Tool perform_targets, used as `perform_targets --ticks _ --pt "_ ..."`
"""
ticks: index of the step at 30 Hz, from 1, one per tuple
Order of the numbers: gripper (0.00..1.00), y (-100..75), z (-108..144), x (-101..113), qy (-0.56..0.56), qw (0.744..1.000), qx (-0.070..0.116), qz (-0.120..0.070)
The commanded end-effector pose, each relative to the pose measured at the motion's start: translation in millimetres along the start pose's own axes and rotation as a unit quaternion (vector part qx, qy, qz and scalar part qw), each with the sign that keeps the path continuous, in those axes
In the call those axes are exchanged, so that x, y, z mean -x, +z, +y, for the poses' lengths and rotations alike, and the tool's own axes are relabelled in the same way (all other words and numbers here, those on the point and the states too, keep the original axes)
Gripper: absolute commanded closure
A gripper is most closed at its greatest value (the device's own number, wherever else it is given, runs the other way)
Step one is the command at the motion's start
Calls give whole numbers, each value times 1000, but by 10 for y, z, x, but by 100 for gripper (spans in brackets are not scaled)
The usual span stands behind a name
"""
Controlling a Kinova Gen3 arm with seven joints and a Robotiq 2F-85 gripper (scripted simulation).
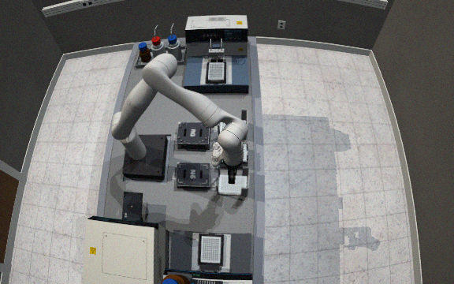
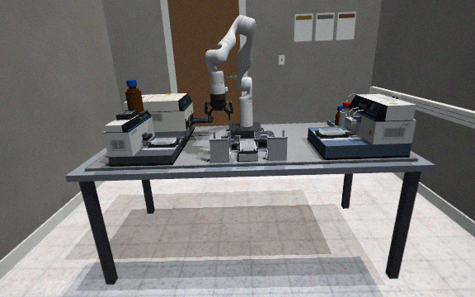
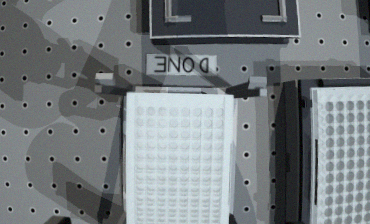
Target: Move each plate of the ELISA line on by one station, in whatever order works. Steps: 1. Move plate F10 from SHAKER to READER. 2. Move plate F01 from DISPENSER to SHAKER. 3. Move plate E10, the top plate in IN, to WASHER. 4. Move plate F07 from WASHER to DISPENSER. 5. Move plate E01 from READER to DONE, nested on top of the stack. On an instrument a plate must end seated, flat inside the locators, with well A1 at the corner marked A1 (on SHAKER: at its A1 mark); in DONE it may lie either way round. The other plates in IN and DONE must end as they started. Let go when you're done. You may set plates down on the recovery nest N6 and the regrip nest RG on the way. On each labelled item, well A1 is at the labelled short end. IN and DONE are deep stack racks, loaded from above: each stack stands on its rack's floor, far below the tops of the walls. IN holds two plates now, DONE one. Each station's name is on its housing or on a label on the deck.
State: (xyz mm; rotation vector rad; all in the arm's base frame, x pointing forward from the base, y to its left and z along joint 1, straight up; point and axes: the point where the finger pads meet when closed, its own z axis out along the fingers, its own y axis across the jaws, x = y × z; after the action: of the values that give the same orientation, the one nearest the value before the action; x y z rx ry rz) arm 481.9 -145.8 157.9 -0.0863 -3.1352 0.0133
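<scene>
Open air above the DONE rack (image 3: 111, 150); a neighbouring plate (image 3: 348, 150) crowds one side.

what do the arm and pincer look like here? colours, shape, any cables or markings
The arm is matte white throughout, built of thick rounded tube links with bulbous elbow joints. It stands on a dark square base plate. The pincer is black, a short body with two fingers that splay out and curve back in at the tips. No external cables show, and no markings are legible at this size.

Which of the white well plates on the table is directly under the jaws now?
The plate in the DONE rack, beside the DONE label. It fills the middle of the wrist view; the other plates sit in the neighbouring rack and on instruments at the table ends.
</scene>
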Motion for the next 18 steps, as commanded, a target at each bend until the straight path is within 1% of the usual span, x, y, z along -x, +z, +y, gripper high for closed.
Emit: perform_targets --ticks 1,6,18 --pt "0 -86 3 6 1 1000 -1 -1" --pt "0 -148 4 6 0 1000 -1 -2" --pt "0 -123 5 8 -1 1000 0 -2"
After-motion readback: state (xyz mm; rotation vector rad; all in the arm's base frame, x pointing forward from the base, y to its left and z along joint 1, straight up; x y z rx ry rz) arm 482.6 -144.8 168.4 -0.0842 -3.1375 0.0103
